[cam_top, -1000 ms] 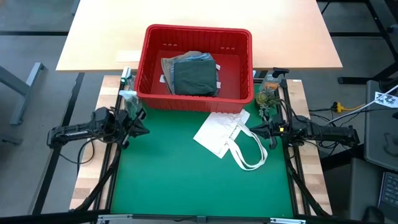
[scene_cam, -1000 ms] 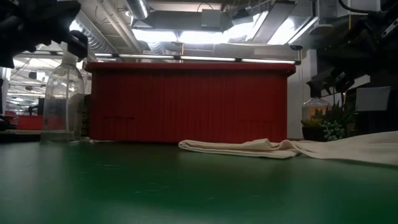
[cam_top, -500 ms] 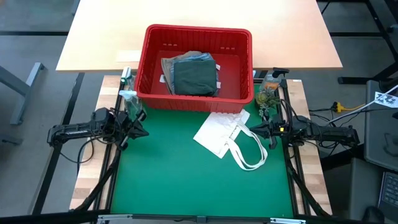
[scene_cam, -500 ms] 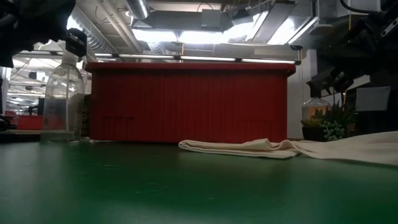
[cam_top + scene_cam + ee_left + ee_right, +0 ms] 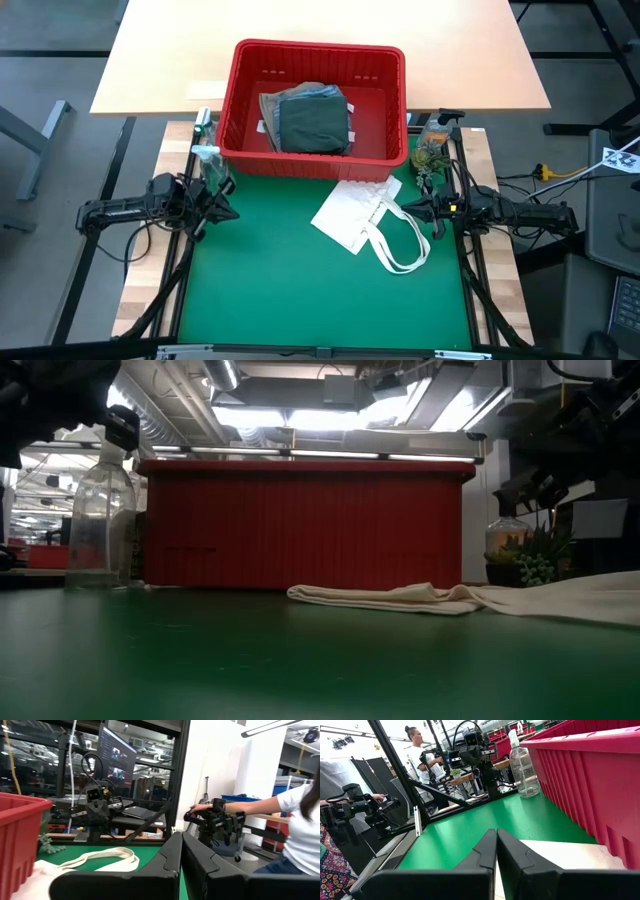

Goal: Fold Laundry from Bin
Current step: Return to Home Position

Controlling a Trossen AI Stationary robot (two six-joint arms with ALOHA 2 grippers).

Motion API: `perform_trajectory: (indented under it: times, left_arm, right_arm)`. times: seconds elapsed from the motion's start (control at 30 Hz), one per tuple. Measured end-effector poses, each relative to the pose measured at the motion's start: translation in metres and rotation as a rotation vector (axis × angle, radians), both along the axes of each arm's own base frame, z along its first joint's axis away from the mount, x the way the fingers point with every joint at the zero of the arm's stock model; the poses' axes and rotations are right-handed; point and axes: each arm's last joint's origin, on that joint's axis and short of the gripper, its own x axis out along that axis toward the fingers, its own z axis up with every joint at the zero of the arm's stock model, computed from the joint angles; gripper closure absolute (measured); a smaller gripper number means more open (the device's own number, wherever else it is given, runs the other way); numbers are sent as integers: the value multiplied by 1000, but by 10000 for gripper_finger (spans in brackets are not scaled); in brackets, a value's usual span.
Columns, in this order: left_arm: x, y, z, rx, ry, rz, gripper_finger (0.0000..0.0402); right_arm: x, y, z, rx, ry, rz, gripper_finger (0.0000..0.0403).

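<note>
The red bin (image 5: 315, 62) stands at the far middle of the green mat. The laundry lies inside it: a folded dark green garment (image 5: 313, 125) on top, a tan garment (image 5: 268, 106) and a bit of blue cloth (image 5: 322, 92) showing beneath. My left gripper (image 5: 230, 208) hovers shut at the mat's left edge, pointing level toward the right. My right gripper (image 5: 405, 208) hovers shut at the right edge, pointing left. The wrist views show the fingers of the left gripper (image 5: 181, 836) and of the right gripper (image 5: 496, 832) closed together with nothing between them.
A flat white tote bag (image 5: 362, 215) with loop handles lies on the mat in front of the bin, near my right gripper. A clear bottle (image 5: 205, 160) stands at the bin's left corner and a small plant (image 5: 430, 155) at its right. People sit beyond the table.
</note>
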Motion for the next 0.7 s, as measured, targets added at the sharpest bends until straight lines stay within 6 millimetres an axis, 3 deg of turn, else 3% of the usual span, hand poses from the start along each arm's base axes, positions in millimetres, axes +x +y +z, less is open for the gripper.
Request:
perform_trajectory:
  times: [0.7]
  left_arm:
    - [1, -8, -1, 13, 10, -76, 398]
  right_arm:
    - [0, 0, 0, 0, 1, -1, 388]
